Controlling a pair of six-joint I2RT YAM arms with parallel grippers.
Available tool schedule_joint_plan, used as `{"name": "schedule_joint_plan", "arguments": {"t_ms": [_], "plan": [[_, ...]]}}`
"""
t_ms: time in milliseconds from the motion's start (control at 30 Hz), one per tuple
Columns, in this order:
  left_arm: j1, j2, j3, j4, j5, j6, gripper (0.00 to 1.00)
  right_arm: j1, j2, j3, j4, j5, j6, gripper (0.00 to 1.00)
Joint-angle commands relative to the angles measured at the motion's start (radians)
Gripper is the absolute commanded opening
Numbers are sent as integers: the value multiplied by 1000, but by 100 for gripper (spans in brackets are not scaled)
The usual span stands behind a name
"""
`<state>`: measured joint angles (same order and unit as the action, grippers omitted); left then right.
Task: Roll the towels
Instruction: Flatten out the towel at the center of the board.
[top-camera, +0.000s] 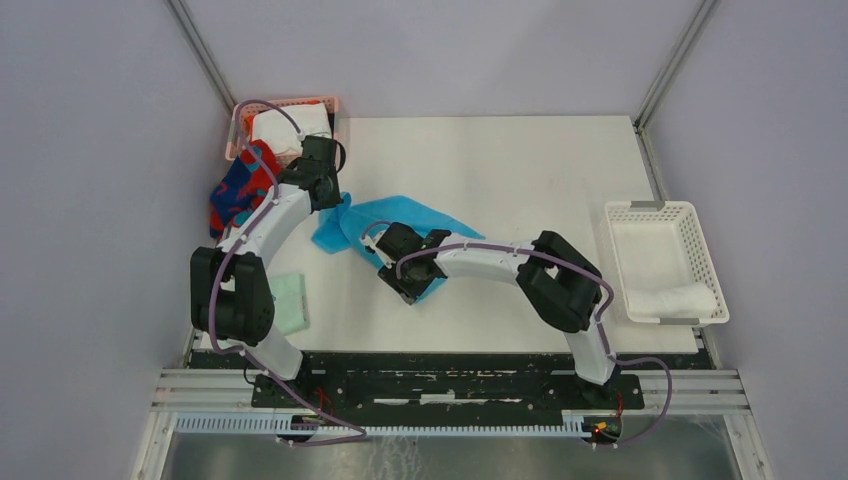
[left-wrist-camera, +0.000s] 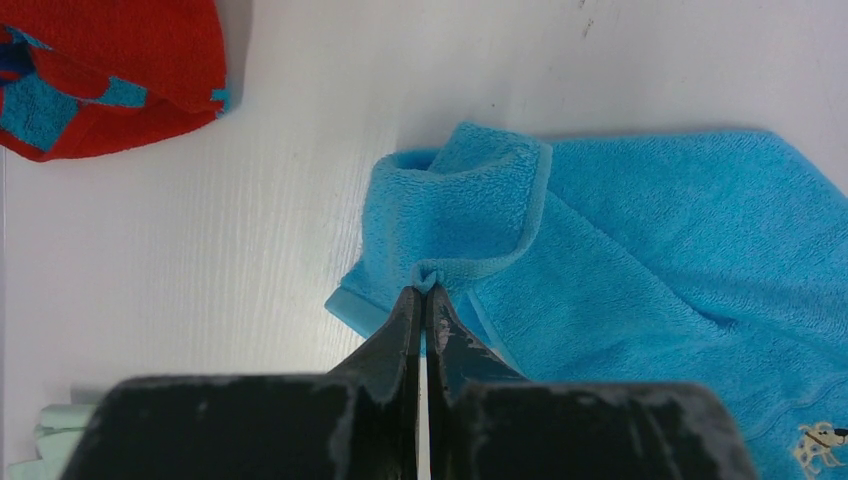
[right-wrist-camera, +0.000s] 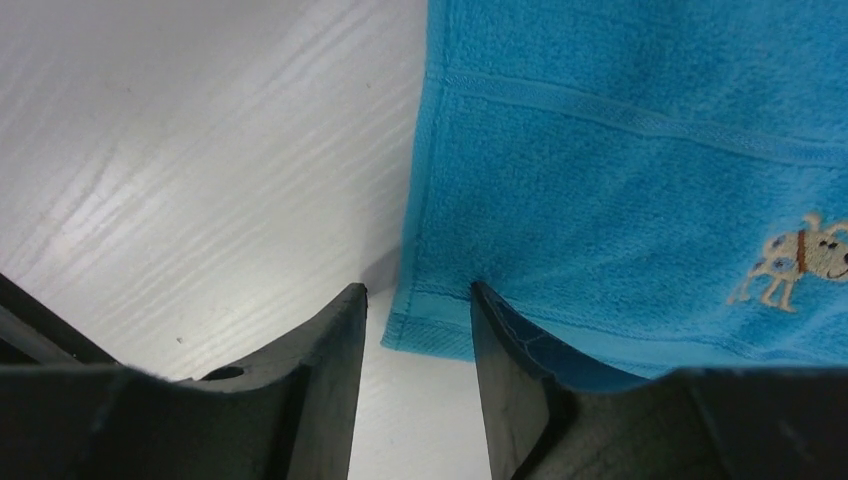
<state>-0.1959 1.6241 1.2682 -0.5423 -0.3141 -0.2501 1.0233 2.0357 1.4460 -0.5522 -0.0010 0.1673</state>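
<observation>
Worktop (top-camera: 520, 170), near to far as I see it: right end effector (right-wrist-camera: 417, 292) spread over the turquoise towel (top-camera: 410, 212)'s near corner, left end effector (left-wrist-camera: 425, 292) pinching a raised fold of its edge, red towel (top-camera: 235, 195) beyond, white towel (top-camera: 290, 125) in the far-left pink basket (top-camera: 285, 102).

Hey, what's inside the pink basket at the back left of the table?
A crumpled white towel lies on top in the pink basket, with red and dark cloth showing around it. The left arm's cable crosses it, and the left arm hides the basket's near edge; anything beneath the towel is covered.
</observation>
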Motion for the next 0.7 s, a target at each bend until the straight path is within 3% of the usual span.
{"name": "schedule_joint_plan", "arguments": {"t_ms": [0, 133, 267, 467, 667], "plan": [[6, -12, 6, 37, -14, 46, 3, 10, 59, 53, -50, 1, -15, 51], [6, -8, 8, 34, -24, 48, 3, 10, 96, 45, -129, 91, -11, 46], [7, -9, 9, 30, -33, 50, 3, 3, 70, -7, -157, 172, -11, 26], [14, -30, 10, 29, -52, 51, 3, -70, -92, -125, -143, 221, -10, 1], [16, -78, 20, 25, -36, 51, 3, -114, -247, -128, -229, 263, -59, 0]]}}
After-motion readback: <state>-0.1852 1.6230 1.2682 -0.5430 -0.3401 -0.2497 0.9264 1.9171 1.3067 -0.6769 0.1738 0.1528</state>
